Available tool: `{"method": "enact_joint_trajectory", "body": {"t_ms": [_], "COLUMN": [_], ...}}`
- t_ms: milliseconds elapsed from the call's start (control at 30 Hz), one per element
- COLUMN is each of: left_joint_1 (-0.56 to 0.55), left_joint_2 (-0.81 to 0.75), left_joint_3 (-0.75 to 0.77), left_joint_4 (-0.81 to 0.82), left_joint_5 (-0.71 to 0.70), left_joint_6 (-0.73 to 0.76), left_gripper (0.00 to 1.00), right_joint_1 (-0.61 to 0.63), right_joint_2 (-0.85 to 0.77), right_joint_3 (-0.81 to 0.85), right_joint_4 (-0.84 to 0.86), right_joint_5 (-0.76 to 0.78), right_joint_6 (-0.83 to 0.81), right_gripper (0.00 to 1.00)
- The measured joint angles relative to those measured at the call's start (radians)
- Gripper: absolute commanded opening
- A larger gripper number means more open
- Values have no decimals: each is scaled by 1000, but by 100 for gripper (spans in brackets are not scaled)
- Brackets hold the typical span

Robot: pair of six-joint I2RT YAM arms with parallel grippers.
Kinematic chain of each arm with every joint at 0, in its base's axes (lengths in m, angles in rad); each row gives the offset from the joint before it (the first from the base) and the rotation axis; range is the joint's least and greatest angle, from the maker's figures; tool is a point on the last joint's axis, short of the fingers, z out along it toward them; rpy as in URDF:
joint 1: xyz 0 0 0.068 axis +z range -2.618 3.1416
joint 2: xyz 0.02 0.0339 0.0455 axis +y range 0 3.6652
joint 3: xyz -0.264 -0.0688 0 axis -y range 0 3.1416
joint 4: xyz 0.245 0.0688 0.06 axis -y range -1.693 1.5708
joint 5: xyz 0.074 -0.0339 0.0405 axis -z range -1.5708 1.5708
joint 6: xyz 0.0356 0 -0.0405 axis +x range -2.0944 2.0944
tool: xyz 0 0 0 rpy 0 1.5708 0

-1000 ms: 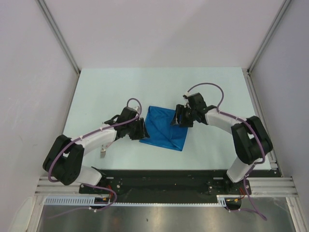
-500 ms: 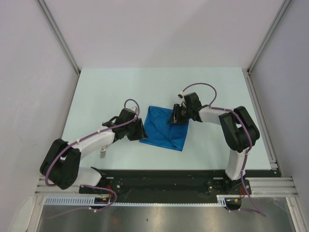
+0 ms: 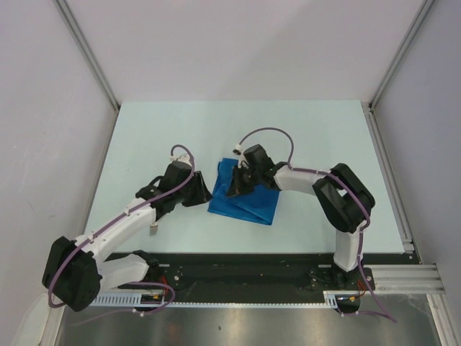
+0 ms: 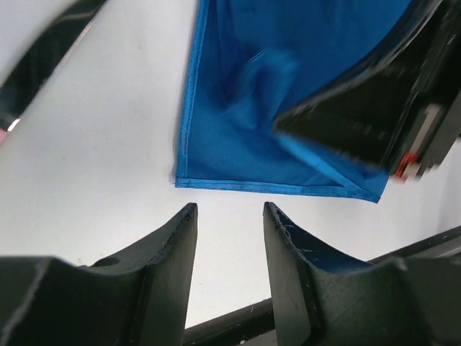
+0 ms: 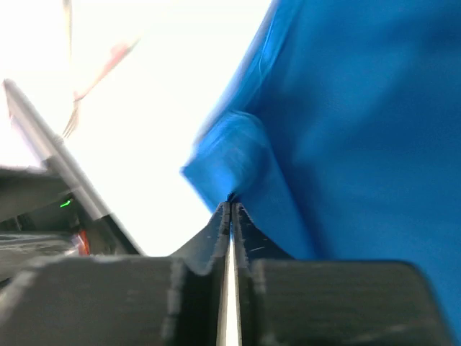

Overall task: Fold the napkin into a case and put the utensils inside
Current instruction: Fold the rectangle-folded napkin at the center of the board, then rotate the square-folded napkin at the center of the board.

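Note:
The royal-blue napkin [image 3: 253, 206] lies creased on the white table between my two arms. My right gripper [image 3: 233, 189] is over its left part, shut on a raised fold of the cloth [image 5: 229, 162], and the pinched fabric bulges just beyond the fingertips. My left gripper [image 3: 202, 189] stands open just off the napkin's left edge. In the left wrist view its gap [image 4: 229, 210] holds only bare table, with the napkin's hemmed corner [image 4: 216, 130] just ahead. Of the utensils, only a short silver-grey piece [image 3: 153, 228] shows beside my left forearm.
A black rail [image 3: 252, 267] runs along the table's near edge at the arm bases. Grey walls and metal posts [image 3: 86, 54] close in the table on the left, back and right. The right gripper's black body [image 4: 374, 108] fills the left wrist view's upper right.
My right gripper has shut on the napkin and moved left across it, pulling a fold of cloth with it. The left arm has drawn slightly left, its gripper staying open.

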Motion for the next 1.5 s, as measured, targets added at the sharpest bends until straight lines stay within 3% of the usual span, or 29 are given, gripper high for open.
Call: {"method": "enact_joint_trajectory", "body": {"t_ms": [67, 100, 167, 333, 567, 733, 967, 1133, 1433, 1500], "left_joint_1": [5, 7, 11, 16, 17, 13, 5, -1, -1, -1], "left_joint_2": [-23, -29, -40, -29, 185, 295, 273, 243, 211, 214], "left_joint_3": [3, 4, 6, 13, 71, 105, 105, 105, 126, 163], "left_joint_4": [-20, -27, -43, -67, -32, -15, 1, 5, -23, -42], "left_joint_5": [-23, -29, -46, -55, 16, 24, 23, 22, 24, 31], "left_joint_6": [0, 1, 2, 16, 53, 64, 63, 62, 72, 87], "left_gripper": [50, 52, 55, 54, 54, 55, 55, 55, 60, 62], "right_joint_1": [52, 76, 112, 91, -104, -100, -103, -105, -116, -145], "right_joint_2": [21, 36, 49, -72, -426, -582, -715, -717, -566, -560], "right_joint_3": [24, 36, 40, -48, -174, -414, -691, -758, -752, -751], "right_joint_4": [33, 53, 85, 36, -96, -134, -68, 76, 210, 194], "right_joint_5": [-31, -50, -81, -60, 81, 193, 219, 214, 224, 218], "right_joint_6": [39, 58, 92, 80, 70, 137, 282, 360, 396, 387], "right_gripper": [32, 62, 80, 80, 79, 74, 80, 74, 5, 3]}}
